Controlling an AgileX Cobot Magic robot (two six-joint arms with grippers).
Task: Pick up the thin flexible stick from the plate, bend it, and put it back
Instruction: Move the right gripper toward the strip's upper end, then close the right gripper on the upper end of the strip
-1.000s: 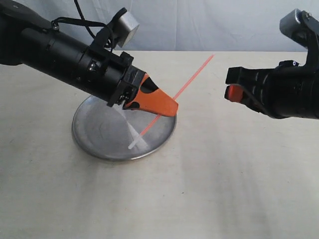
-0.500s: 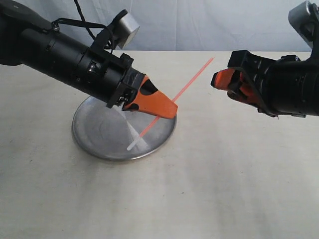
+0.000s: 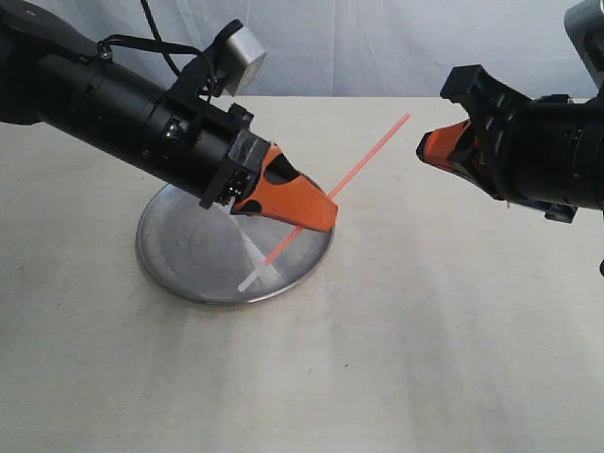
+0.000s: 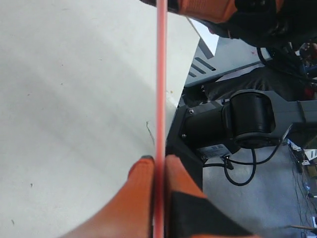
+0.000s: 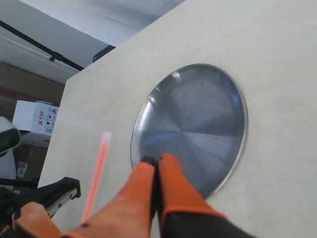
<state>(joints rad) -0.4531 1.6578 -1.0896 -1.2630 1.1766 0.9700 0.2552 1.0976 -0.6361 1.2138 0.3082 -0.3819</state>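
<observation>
The stick (image 3: 368, 156) slants up from over the plate (image 3: 189, 250) toward the right, its whitish end low above the plate's near rim. My left gripper (image 3: 326, 215) is shut on the stick partway along; in the left wrist view the stick (image 4: 161, 74) runs straight out between the orange pads (image 4: 143, 188). My right gripper (image 3: 425, 151) hovers just right of the stick's upper end, shut and holding nothing. In the right wrist view the right gripper (image 5: 157, 159) sits in front of the plate (image 5: 237, 99), with the stick (image 5: 96, 173) beside it.
A pale cloth-covered table (image 3: 396, 359) carries the plate. A light backdrop stands behind it. The right arm's base and cables (image 4: 247, 124) show past the table edge in the left wrist view.
My right gripper has risen and moved left toward the stick's upper end, swinging its tip out to the left. The left gripper still holds the stick, nearly still.
</observation>
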